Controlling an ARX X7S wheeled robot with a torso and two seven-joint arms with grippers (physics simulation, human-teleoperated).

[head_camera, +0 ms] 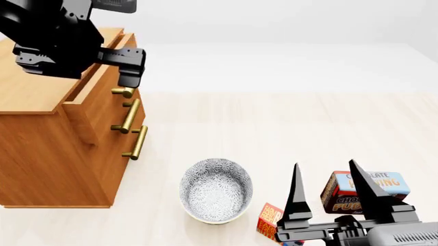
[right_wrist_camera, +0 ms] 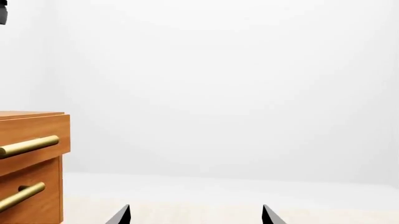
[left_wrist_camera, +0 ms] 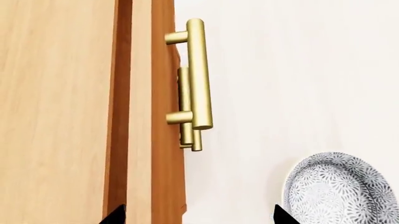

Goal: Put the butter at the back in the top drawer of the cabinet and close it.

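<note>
Looking down from the head view, you have the left pincer (head_camera: 126, 69) at the upper left of the frame, over the front edge of the top drawer (head_camera: 102, 77), which stands slightly pulled out of the cabinet (head_camera: 48, 154). Its brass handle (head_camera: 123, 92) sits just below the pincer tips. In the left wrist view the two black tips are spread wide, one on each side of the drawer front, so that pincer is open and grips nothing.

Your right pincer (head_camera: 329, 187) sits at the lower right of the frame, its two dark fingers apart and empty. The butter (head_camera: 270, 219) lies on the floor at the bottom of the frame, just beside the patterned bowl (head_camera: 215, 190) and partly hidden behind the right pincer's left finger. The chocolate pudding box (head_camera: 342, 192) stands to the right of it, a little further back.
</note>
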